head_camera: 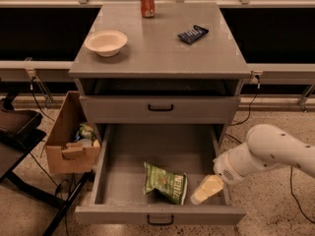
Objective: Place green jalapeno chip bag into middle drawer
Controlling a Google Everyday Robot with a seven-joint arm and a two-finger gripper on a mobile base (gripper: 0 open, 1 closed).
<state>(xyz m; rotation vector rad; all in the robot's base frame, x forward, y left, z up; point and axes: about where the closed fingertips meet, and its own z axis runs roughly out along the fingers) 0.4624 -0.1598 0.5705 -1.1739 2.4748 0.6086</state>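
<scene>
The green jalapeno chip bag [165, 182] lay on the floor of the pulled-out middle drawer [118, 214], near its front, and the end effector [206, 190] hung in that drawer's front right corner, whether open or closed I could not tell.

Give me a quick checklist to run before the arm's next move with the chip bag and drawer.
1. Is the bag inside the drawer: ok.
2. Is the gripper out of the drawer: not ok, it sits right of the bag.
3. Gripper touching bag: no.
4. Bag below drawer rim: ok.
5. Is the upper drawer shut: ok.
</scene>
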